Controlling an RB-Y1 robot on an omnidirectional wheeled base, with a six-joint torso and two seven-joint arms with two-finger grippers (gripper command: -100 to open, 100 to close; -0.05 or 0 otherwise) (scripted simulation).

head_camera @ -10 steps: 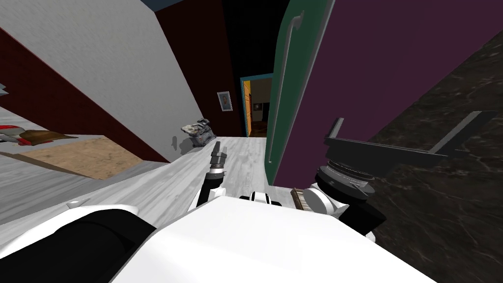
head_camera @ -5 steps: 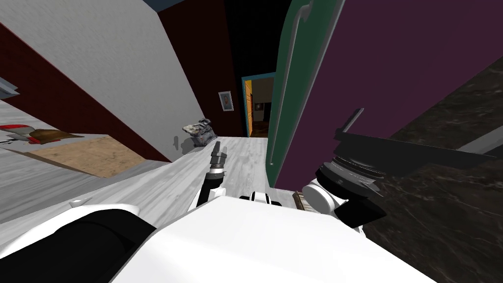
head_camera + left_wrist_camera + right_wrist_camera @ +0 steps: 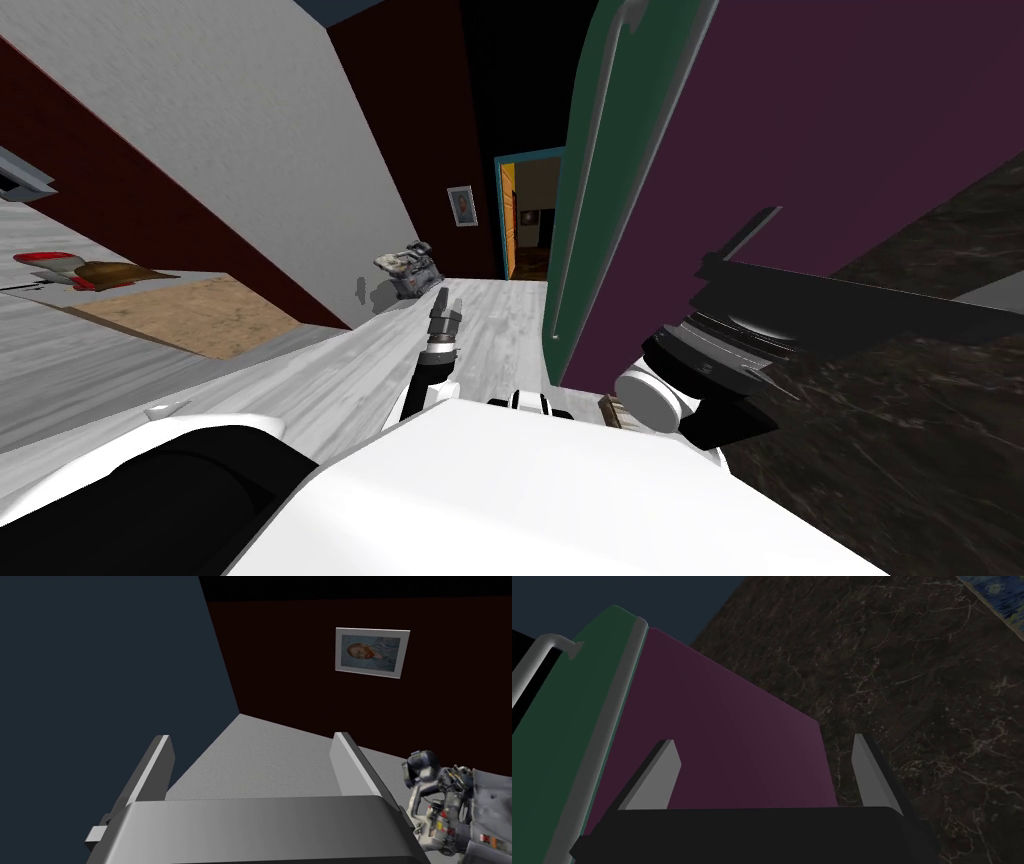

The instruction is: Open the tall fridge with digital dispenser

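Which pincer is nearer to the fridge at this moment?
Right. The right pincer, open, is raised close beside the purple side of the fridge. The left pincer, open, hangs low over the floor, apart from the fridge, off on the side of its green door.

R gripper (image 3: 763,741) faces purple fridge side (image 3: 722,721), dark wall (image 3: 912,676) beside; floor (image 3: 490,298) by green door (image 3: 585,200) free.

It was a room in a house: a pale plank floor (image 3: 330,370) with a brown rug (image 3: 190,315), a framed portrait (image 3: 462,206) on a dark red wall (image 3: 420,120), a teal-framed doorway (image 3: 527,220) into a further lit room, and a tall fridge (image 3: 612,200) beside a dark marble wall (image 3: 900,420).
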